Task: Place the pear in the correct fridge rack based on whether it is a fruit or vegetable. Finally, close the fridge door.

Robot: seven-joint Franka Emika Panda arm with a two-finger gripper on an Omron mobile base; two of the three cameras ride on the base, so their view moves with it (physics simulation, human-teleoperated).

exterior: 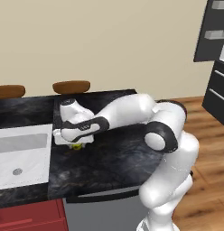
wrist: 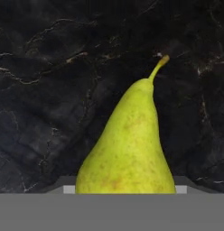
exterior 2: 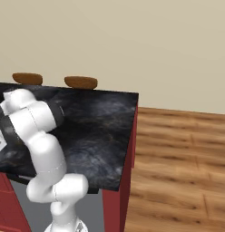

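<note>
The pear (wrist: 127,149) is yellow-green with a thin stem and lies on the black marble counter (wrist: 50,90), large in the hand view. In the left base view it is a small yellow-green spot (exterior: 77,145) under the white hand. My gripper (exterior: 77,143) reaches down onto the counter just right of the sink and is shut on the pear, one finger on each side of its wide base. The fridge door (exterior: 208,31) stands open at the far upper right, dark grey with pale bins on its inner face.
A white sink (exterior: 21,153) is set into the counter left of the hand. Two brown stool seats (exterior: 71,86) (exterior: 10,91) stand behind the counter. Dark fridge drawers (exterior: 217,92) are at the right, across wooden floor (exterior 2: 187,158). Red cabinets (exterior 2: 128,181) carry the counter.
</note>
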